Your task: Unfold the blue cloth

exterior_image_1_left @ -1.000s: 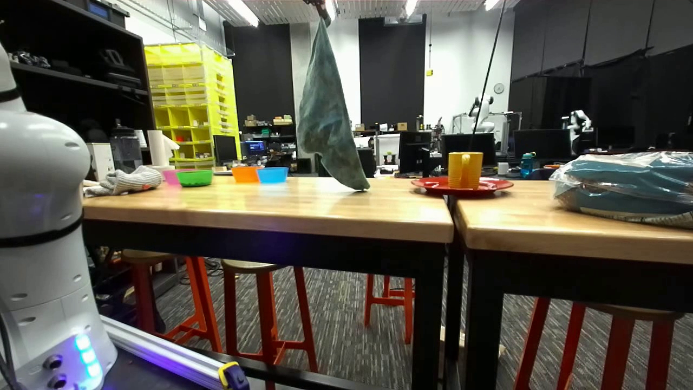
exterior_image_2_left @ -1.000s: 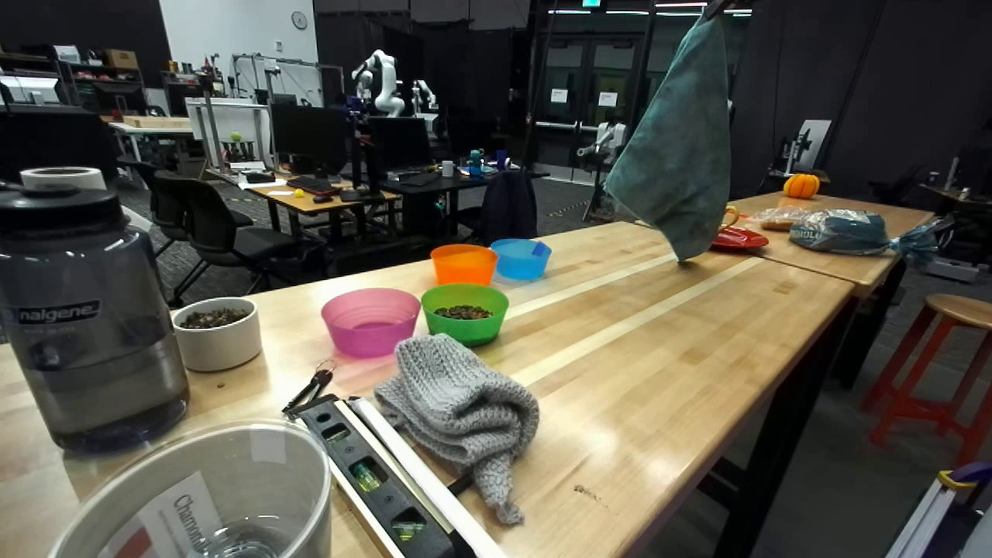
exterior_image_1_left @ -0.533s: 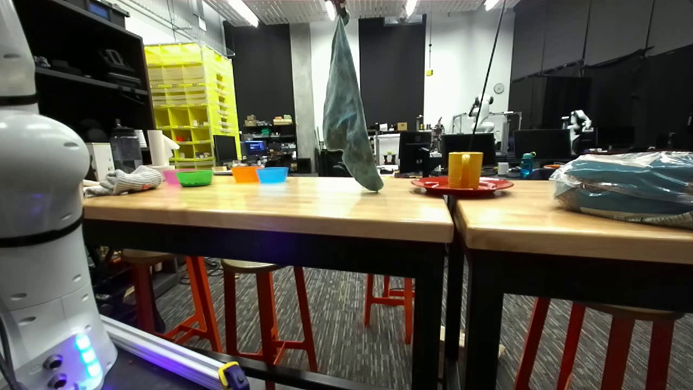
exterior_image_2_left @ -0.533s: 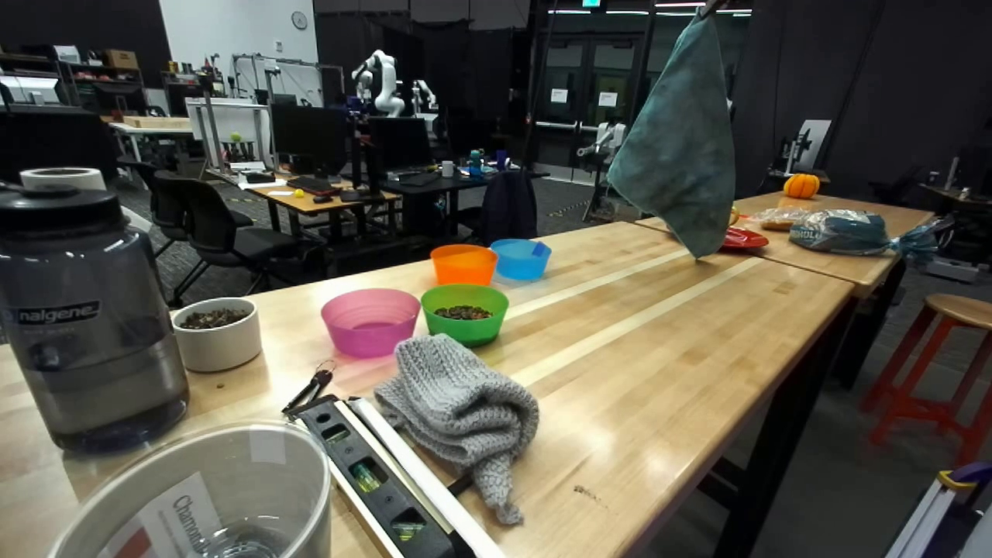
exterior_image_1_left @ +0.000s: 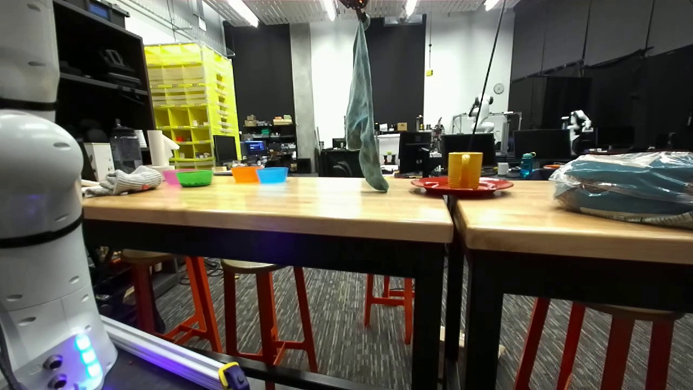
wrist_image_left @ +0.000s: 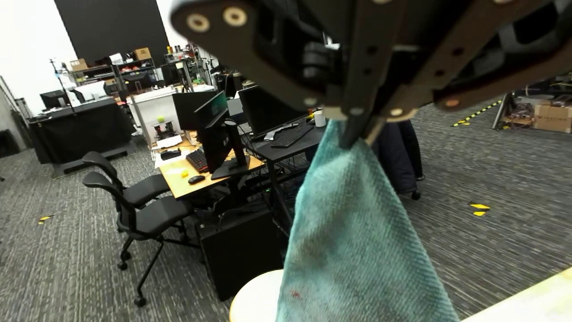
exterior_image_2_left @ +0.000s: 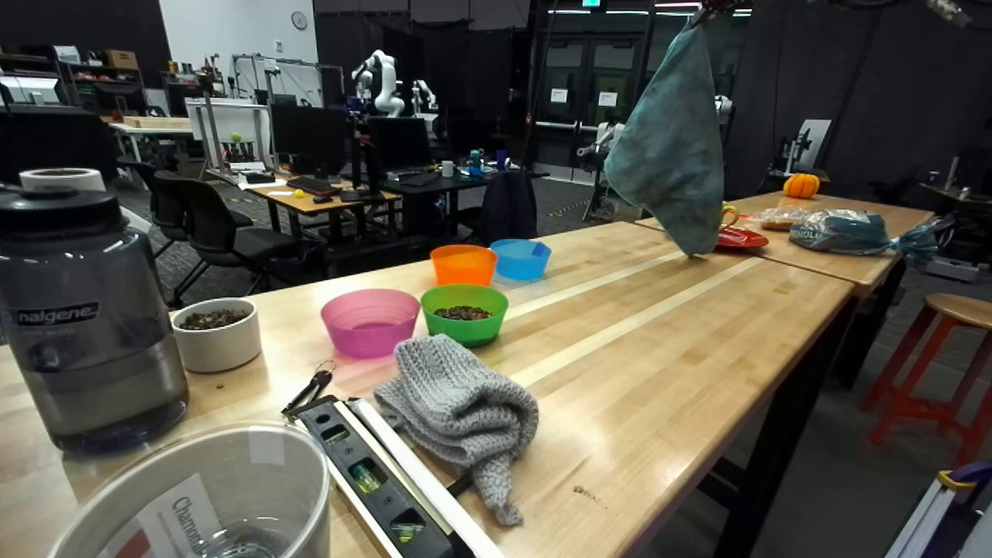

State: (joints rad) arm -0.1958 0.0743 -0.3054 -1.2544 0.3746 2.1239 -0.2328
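upper centre, wrist view: jaws pinch the blue cloth [wrist_image_left: 357, 228] by its tip, likely so gravity unfolds it.

"nalgene" on btl [exterior_image_2_left: 93, 333], "Chamom…" on lbl [exterior_image_2_left: 172, 518]

One blue cloth [exterior_image_2_left: 668, 147] and one grey cloth [exterior_image_2_left: 465, 403] are counted — with four coloured bowls [exterior_image_2_left: 370, 337], one red plate [exterior_image_1_left: 494, 186], one yellow mug [exterior_image_1_left: 464, 170] and one spirit level [exterior_image_2_left: 387, 501].
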